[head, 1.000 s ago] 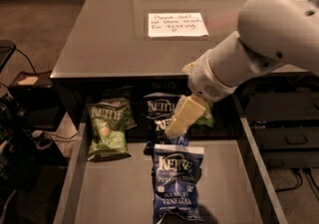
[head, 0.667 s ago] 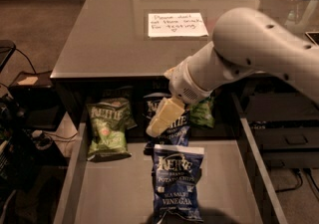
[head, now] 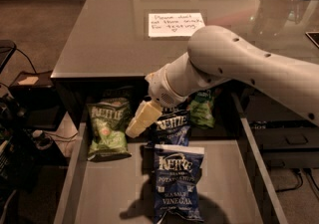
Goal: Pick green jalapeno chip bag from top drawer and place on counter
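The green jalapeno chip bag (head: 106,129) lies flat at the back left of the open top drawer (head: 115,193), its white lettering facing up. My gripper (head: 139,120) hangs from the big white arm over the back of the drawer. It sits just right of the green bag's upper right corner, between that bag and a dark blue bag. It holds nothing that I can see. The glossy grey counter (head: 114,34) lies behind the drawer.
A dark blue Kettle bag (head: 172,129) lies at the drawer's back middle and another (head: 178,182) nearer the front. A paler green bag (head: 202,109) sits at the back right, partly under the arm. A white handwritten note (head: 175,24) lies on the counter. Cables lie on the floor at left.
The arm has swung left and the gripper has moved from over the back middle of the drawer to beside the green bag. The bags have not moved.
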Controlling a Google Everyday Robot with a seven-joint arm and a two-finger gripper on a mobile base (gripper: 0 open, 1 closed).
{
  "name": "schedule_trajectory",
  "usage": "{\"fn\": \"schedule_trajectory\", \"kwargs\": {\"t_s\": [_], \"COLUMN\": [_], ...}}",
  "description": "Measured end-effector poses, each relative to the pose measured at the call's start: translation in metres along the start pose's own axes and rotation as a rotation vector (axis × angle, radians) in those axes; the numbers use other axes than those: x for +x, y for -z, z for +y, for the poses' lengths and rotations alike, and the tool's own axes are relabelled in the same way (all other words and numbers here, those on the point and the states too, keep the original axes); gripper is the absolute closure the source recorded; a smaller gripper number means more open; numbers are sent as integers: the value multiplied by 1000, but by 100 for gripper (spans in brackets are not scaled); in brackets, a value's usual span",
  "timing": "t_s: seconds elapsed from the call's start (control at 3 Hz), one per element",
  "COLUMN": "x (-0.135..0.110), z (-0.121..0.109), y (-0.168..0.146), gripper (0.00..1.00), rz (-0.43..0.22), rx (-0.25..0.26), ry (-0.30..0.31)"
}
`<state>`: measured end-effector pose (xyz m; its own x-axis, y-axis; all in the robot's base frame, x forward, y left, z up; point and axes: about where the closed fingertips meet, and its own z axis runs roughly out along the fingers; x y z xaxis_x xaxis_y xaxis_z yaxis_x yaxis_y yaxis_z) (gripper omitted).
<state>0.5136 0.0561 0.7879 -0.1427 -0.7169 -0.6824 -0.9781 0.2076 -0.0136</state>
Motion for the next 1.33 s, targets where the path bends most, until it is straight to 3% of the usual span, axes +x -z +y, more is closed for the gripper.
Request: {"fn": "schedule_trajectory", "kwargs": {"t_s": [0.67,1.33], "x": [7,3], "z": [18,14], "y": [-55,-111], "gripper": [0,38], "rz": [-54,-118], "rx": [-63,-84], "ry": [2,52]}}
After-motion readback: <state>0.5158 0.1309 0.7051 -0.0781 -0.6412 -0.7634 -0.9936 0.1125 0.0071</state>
